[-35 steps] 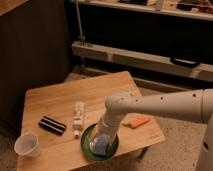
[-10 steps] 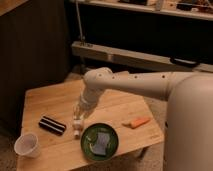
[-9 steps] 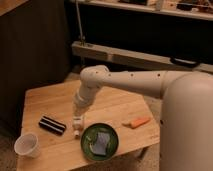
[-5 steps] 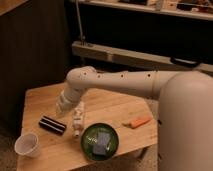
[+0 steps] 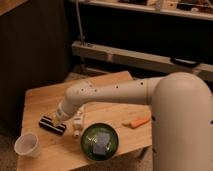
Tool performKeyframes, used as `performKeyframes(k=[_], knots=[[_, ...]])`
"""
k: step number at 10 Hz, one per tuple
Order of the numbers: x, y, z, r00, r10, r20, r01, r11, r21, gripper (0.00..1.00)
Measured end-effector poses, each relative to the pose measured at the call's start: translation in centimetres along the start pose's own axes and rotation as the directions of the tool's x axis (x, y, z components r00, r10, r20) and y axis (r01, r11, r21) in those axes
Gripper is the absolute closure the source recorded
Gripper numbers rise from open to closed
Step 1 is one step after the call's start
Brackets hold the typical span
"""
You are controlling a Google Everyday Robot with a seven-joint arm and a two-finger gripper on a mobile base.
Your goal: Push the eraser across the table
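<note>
The eraser (image 5: 51, 125) is a small flat black block with a white stripe, lying on the left front part of the light-wood table (image 5: 100, 87). My white arm reaches in from the right and down to the left. My gripper (image 5: 59, 119) is at the middle of the eraser's back edge, right over or against it; I cannot tell if it touches.
A white tube-like bottle (image 5: 77, 124) lies just right of the gripper. A white cup (image 5: 27, 145) stands at the front left corner. A green bowl (image 5: 100, 141) with a blue-grey item sits at the front edge. An orange carrot-like piece (image 5: 137, 122) lies to the right.
My arm has swung left from over the green bowl, past the white bottle, to the middle of the eraser's back edge. The eraser and other objects have not visibly moved.
</note>
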Motion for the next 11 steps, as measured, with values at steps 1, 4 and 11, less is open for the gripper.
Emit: performKeyframes(k=[1, 4, 11], knots=[[0.0, 0.5, 0.7, 1.0, -0.015, -0.005, 0.015, 1.0, 0.027, 1.0], [-0.4, 1.2, 2.0, 0.999, -0.047, -0.022, 0.048, 0.996, 0.068, 1.0], [-0.7, 1.3, 5.9, 0.988, -0.095, -0.118, 0.097, 0.995, 0.014, 1.0]])
